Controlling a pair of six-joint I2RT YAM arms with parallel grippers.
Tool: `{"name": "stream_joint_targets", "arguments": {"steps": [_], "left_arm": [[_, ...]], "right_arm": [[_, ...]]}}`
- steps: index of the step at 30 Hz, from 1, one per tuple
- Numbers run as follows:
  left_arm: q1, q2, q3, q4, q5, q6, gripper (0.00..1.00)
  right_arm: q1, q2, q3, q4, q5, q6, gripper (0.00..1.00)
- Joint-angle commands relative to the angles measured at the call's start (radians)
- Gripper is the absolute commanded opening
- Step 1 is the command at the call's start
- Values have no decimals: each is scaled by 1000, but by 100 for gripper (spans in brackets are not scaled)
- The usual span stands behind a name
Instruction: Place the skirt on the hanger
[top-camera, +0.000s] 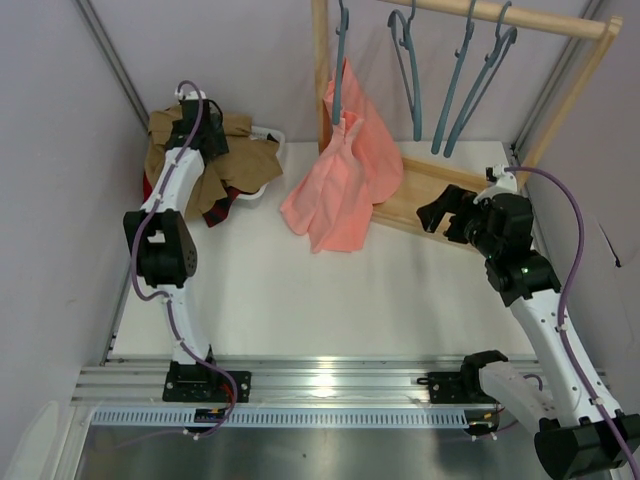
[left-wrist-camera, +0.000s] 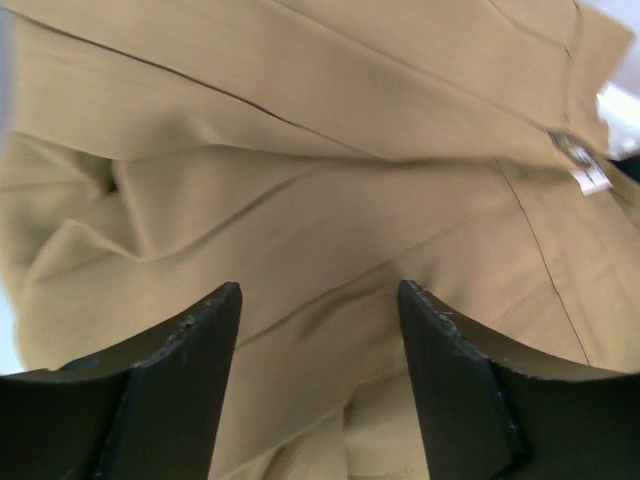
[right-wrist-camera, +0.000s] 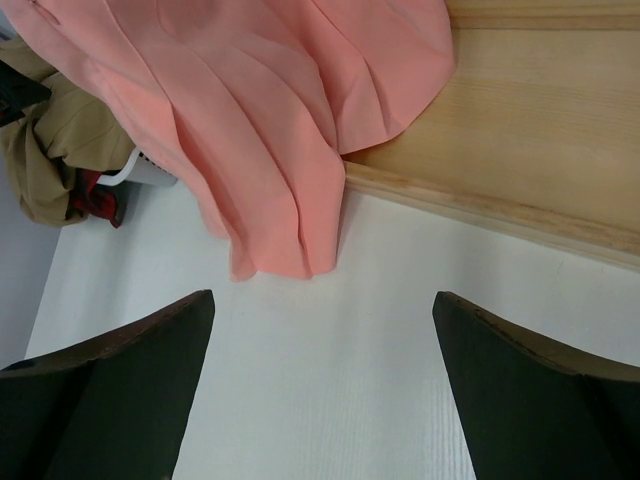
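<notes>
The khaki skirt (top-camera: 240, 155) lies heaped in a white basket (top-camera: 270, 136) at the back left. It fills the left wrist view (left-wrist-camera: 300, 150) and shows at the left edge of the right wrist view (right-wrist-camera: 40, 160). My left gripper (top-camera: 208, 143) is right over it, open (left-wrist-camera: 318, 300), with the cloth between and beyond its fingers; I cannot tell whether it touches. Three empty grey-blue hangers (top-camera: 411, 75) hang on the wooden rail at the back right. My right gripper (top-camera: 445, 215) is open and empty (right-wrist-camera: 322, 300) over the white table.
A salmon-pink garment (top-camera: 345, 175) hangs from a fourth hanger (top-camera: 340, 60) and drapes onto the table (right-wrist-camera: 280, 120). A red-and-black plaid garment (top-camera: 220, 208) spills from the basket. The rack's wooden base (right-wrist-camera: 520, 130) lies right of the pink garment.
</notes>
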Motion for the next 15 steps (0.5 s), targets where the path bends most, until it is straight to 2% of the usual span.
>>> {"name": "stream_joint_targets", "arguments": {"steps": [1,4,6,7,8,11,15], "left_arm": [[-4,-16,-13,33,75,25,73],[-4,-10,-17,33,95,26,75],[-4,-7,-26,33,94,31,61],[-4,-4,-28,31,89,32,52],[-4,0,-25,28,83,32,32],[-4,-22,0,17,68,26,0],[-4,-96,64,8,94,34,0]], "right_arm": [[5,8,39,54,11,29,99],[5,8,40,61,19,35,99],[5,9,39,65,25,40,99],[5,12,39,67,25,43,100],[5,17,39,65,23,46,100],[5,20,43,68,19,52,99],[5,20,42,80,8,58,99]]}}
